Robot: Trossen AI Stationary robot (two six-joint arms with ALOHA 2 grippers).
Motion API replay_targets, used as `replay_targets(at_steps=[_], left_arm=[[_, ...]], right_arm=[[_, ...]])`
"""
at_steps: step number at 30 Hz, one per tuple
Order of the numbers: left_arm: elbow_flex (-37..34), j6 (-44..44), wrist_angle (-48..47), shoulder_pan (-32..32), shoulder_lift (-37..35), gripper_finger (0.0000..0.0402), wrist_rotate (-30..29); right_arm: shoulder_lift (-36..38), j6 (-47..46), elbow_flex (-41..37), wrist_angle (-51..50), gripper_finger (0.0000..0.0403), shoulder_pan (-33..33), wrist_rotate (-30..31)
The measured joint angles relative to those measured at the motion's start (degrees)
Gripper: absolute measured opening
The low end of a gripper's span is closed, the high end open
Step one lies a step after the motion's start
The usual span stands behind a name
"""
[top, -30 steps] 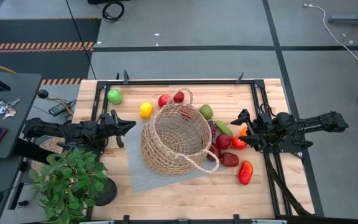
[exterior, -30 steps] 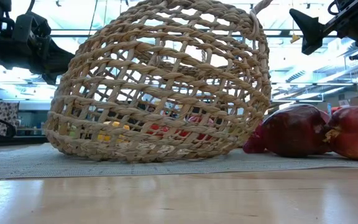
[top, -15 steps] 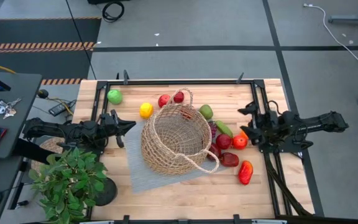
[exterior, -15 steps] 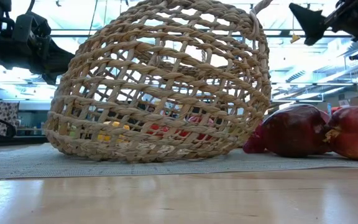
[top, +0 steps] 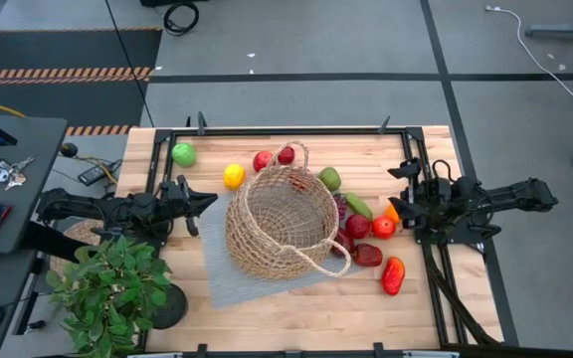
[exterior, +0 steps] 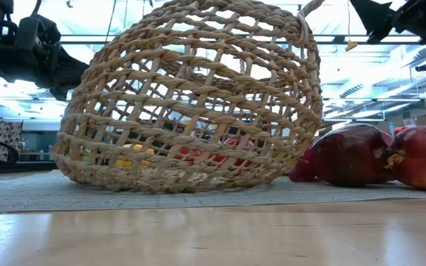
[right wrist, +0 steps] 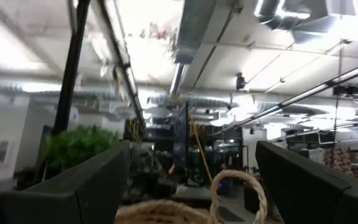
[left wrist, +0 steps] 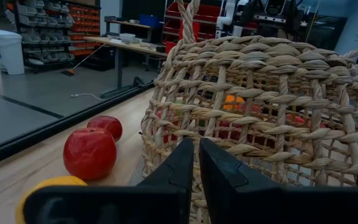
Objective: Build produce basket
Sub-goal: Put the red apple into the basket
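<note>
At frame right, the right gripper (top: 407, 191) hangs with jaws apart, the orange (top: 383, 227) just lower-left; the left gripper (top: 210, 197), pressed together, waits beside the basket (top: 280, 221).

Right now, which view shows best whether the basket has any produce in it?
The high view: it looks straight down into the wicker basket, which is empty. The low and left wrist views show only its side, with fruit glimpsed through the weave. The right wrist view catches just a handle loop.

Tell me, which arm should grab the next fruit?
Probably the right. Its open gripper hovers beside the fruit pile; the left gripper is shut, by the basket.
</note>
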State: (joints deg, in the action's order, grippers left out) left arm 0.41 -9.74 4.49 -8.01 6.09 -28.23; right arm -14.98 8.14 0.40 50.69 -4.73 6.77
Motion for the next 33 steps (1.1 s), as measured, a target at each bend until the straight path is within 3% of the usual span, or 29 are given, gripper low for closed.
replay_targets(at_steps=[4,10,16,24,29,33], left_arm=[[0.0,0.0,0.0,0.0,0.0,0.0039,0.0],[0.0,0.0,0.0,0.0,0.0,0.0037,0.0],[0.0,0.0,0.0,0.0,0.0,0.0033,0.0],[0.0,0.0,0.0,0.0,0.0,0.0040,0.0],[0.0,0.0,0.0,0.0,0.0,0.0034,0.0],[0.0,0.0,0.0,0.0,0.0,0.0033,0.0]], right_arm=[[0.0,1.4,0.0,0.3,0.0351,0.0,1.0],[0.0,5.4,0.0,1.0,0.0351,0.0,12.9],[-0.4,0.2,0.9,-1.7,0.0351,0.2,20.1],[-1.9,-16.7,11.9,-38.8,0.0350,4.7,31.6],[-4.9,-29.3,17.3,-57.3,0.0350,10.2,27.0],[-8.1,-32.1,18.9,-62.1,0.0350,15.1,20.8]])
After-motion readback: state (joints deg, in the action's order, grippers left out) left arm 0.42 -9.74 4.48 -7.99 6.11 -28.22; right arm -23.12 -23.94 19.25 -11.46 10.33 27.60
